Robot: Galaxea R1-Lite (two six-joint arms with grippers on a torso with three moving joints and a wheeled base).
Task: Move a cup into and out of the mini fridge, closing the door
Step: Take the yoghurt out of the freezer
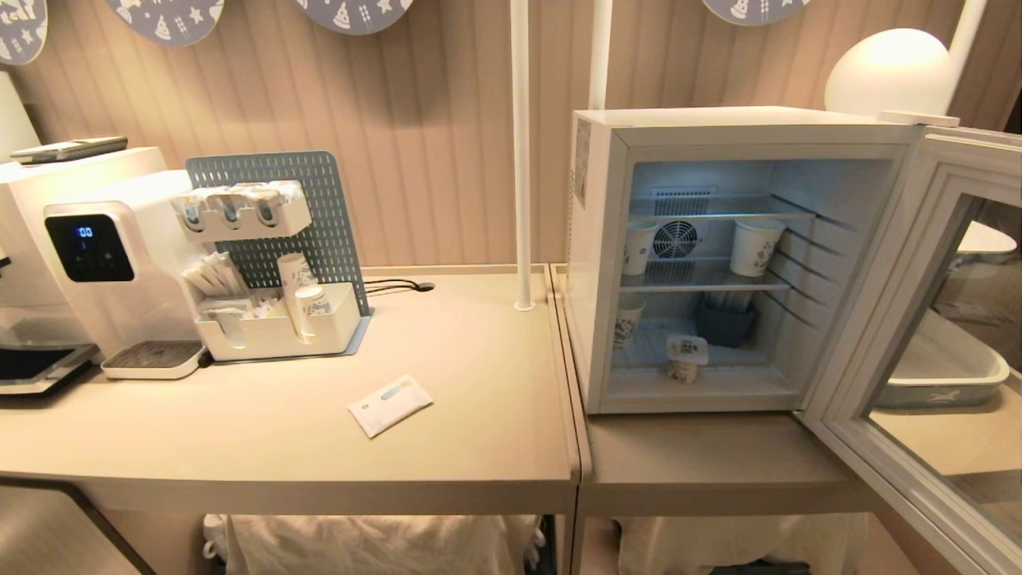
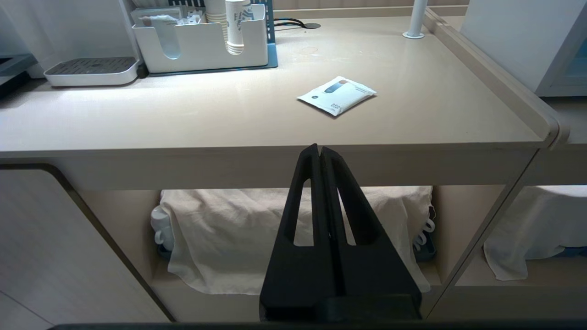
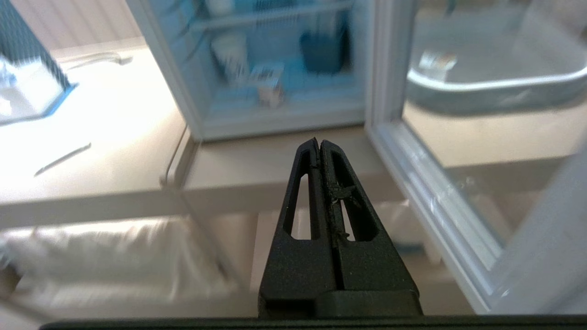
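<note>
The mini fridge point(image 1: 607, 263) stood with the door point(image 1: 918, 335) swung wide open. The cup point(image 1: 685, 358) sat on the fridge's bottom level, near the front – so it looked already in, with taking it out and closing up left. The right gripper point(image 3: 319, 143) was pinched closed and empty, in front of the fridge, aimed inside. The left gripper point(image 2: 319, 148) – also closed, empty – sat low, well away from the fridge.
</note>
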